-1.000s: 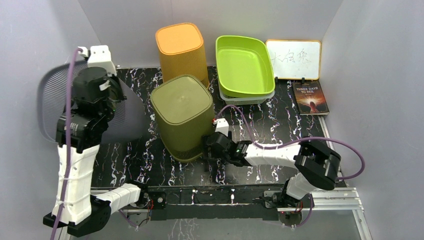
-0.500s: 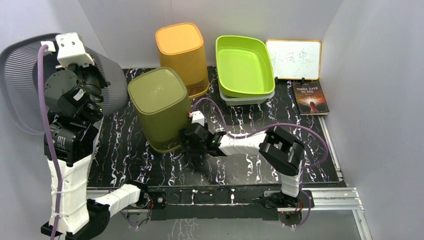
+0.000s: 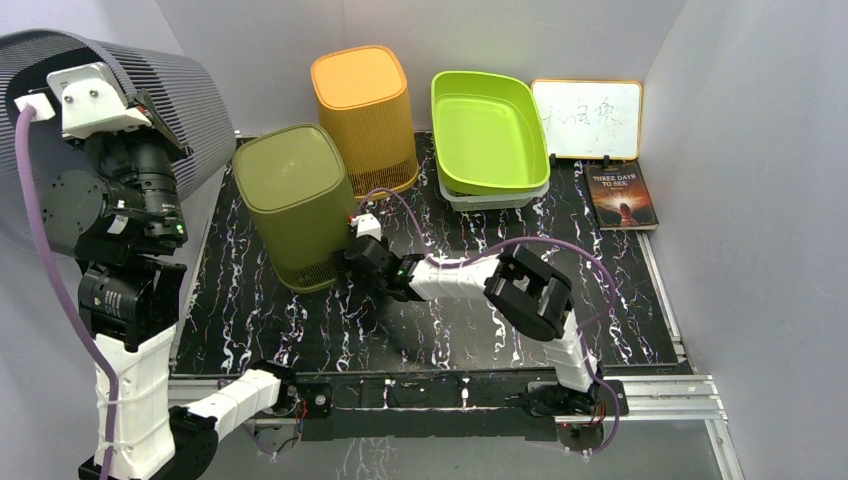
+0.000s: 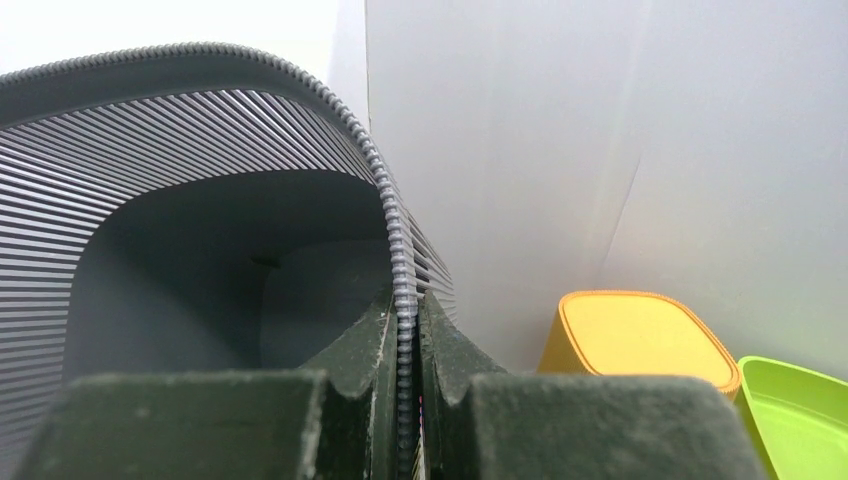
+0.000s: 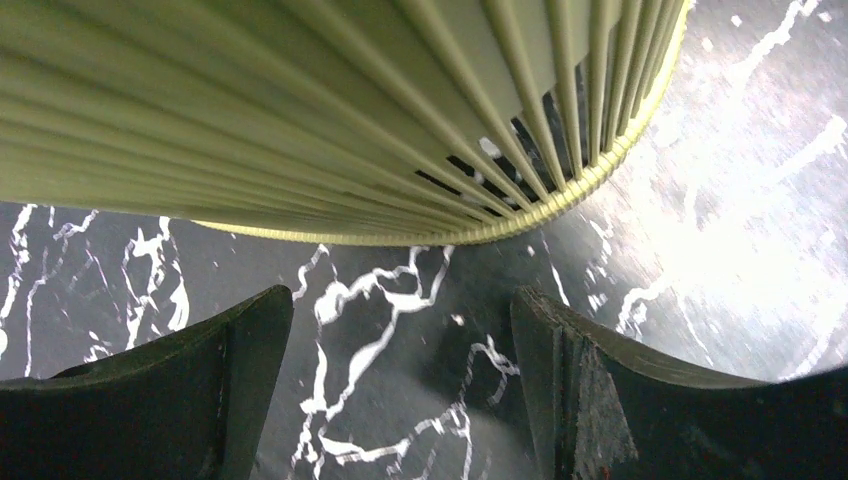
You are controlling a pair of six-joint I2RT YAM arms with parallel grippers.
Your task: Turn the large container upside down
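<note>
The large grey ribbed container hangs in the air at the far left, tilted, its opening facing the left wrist camera. My left gripper is shut on its rim; the left wrist view shows the beaded rim clamped between the jaws of the gripper. My right gripper is open and empty, low over the table, right beside the base of an olive container that stands upside down. The olive ribbed wall fills the right wrist view above the open gripper.
An orange container stands upside down at the back, also in the left wrist view. A lime green tub sits on a grey tray to its right. A whiteboard and a book are at the back right.
My left arm has lifted the grey container up and to the left, higher above the table. My right gripper has moved left and away, and the olive container has slid left and back with it.
</note>
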